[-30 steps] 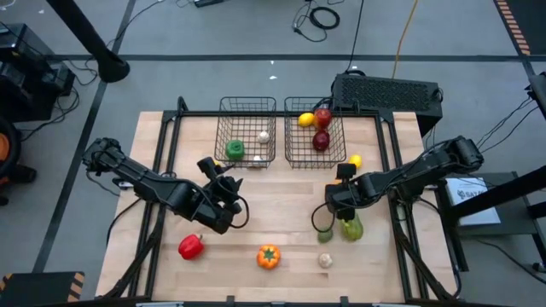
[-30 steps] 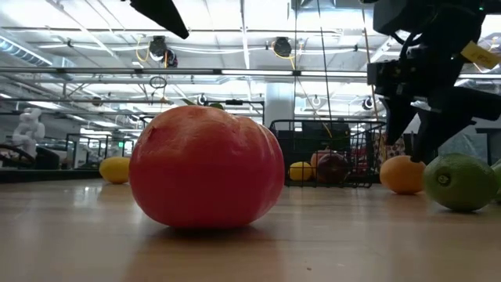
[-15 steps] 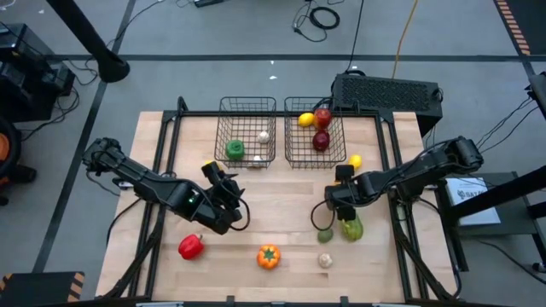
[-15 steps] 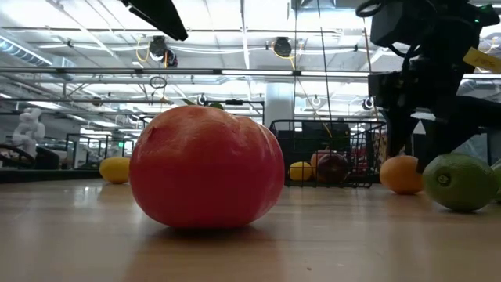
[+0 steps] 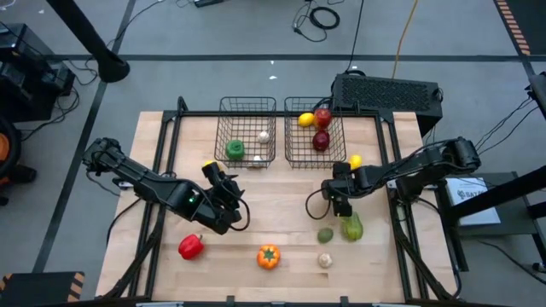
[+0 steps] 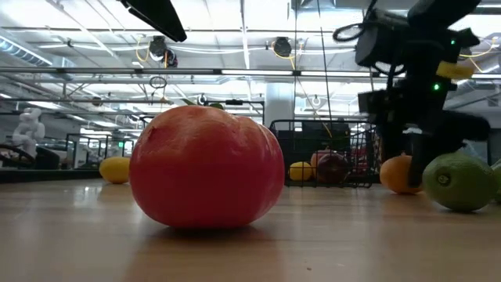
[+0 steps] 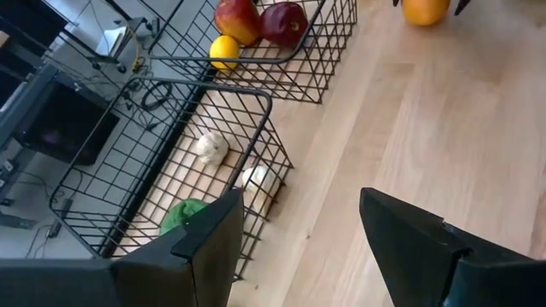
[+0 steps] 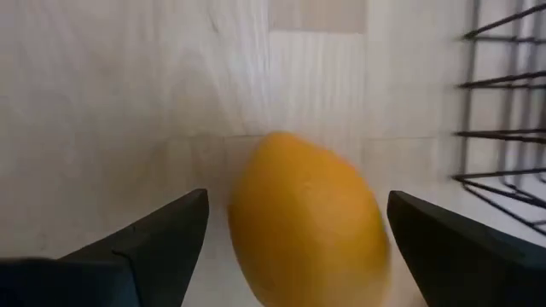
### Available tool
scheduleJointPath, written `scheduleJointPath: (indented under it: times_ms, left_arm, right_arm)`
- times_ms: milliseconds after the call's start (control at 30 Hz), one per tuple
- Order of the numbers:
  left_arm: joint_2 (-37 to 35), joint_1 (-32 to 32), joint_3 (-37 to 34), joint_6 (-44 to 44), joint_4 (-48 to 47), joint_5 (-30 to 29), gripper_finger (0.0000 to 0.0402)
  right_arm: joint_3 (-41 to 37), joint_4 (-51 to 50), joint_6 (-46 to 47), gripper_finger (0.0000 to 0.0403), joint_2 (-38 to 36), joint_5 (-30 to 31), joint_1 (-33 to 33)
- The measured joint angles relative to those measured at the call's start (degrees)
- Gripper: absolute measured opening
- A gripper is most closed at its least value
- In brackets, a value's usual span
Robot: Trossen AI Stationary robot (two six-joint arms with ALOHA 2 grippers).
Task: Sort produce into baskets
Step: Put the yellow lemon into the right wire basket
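An orange [image 8: 307,217], firm and likely slick, sits between the right gripper [image 8: 294,247]'s wide-open, empty jaws; grip its middle.

Two dark wire-mesh baskets side by side at the table's far edge — left basket [image 5: 247,130] holds a green piece and two whitish bulbs, right basket [image 5: 315,129] a yellow lemon and two red apples. Loose on the wood: red pepper [image 5: 191,247], orange pepper [image 5: 268,256], whitish bulb [image 5: 325,260], two green pieces [image 5: 351,228] — and two yellow lemons [image 5: 355,160] near the baskets.

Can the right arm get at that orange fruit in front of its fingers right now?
Probably yes: the right gripper is open, its fingers either side of the orange fruit on bare table, nothing between them.
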Motion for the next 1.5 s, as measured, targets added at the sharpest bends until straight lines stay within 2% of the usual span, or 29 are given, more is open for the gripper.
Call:
scheduleJointPath:
  times_ms: [200,433,767,867,967,1100,1267,1400,1500]
  left_arm:
    - [0.0,0.0,0.0,0.3,0.0,0.2,0.0242]
    - [0.0,0.0,0.0,0.5,-0.2,0.2,0.0242]
    - [0.0,0.0,0.0,0.4,-0.2,0.2,0.0242]
    - [0.0,0.0,0.0,0.2,-0.2,0.2,0.0242]
    - [0.0,0.0,0.0,0.1,-0.2,0.4,0.0242]
    - [0.0,0.0,0.0,0.1,-0.2,0.7,0.0242]
    - [0.0,0.0,0.0,0.1,-0.2,0.7,0.0242]
    - [0.0,0.0,0.0,0.1,-0.2,0.7,0.0242]
    - [0.0,0.0,0.0,0.0,-0.3,0.7,0.0242]
  right_arm:
    - [-0.4,0.5,0.7,0.0352,3.1,-0.1,-0.1]
    - [-0.2,0.0,2.0,0.0348,3.1,-0.1,-0.1]
    - [-0.3,-1.9,4.1,0.0248,2.2,-0.2,0.0]
    - [0.0,-2.7,5.1,0.0237,2.1,-1.5,0.0]
    - [1.1,-4.9,6.5,0.0245,2.2,-3.7,0.0]
    - [4.7,-7.6,8.2,0.0264,2.2,-5.6,0.1]
    - [11.3,-8.9,8.1,0.0264,2.2,-9.6,0.2]
    - [17.5,-7.6,4.8,0.0258,1.3,-12.0,0.9]
    - [21.9,-6.9,1.2,0.0258,0.1,-11.6,1.1]
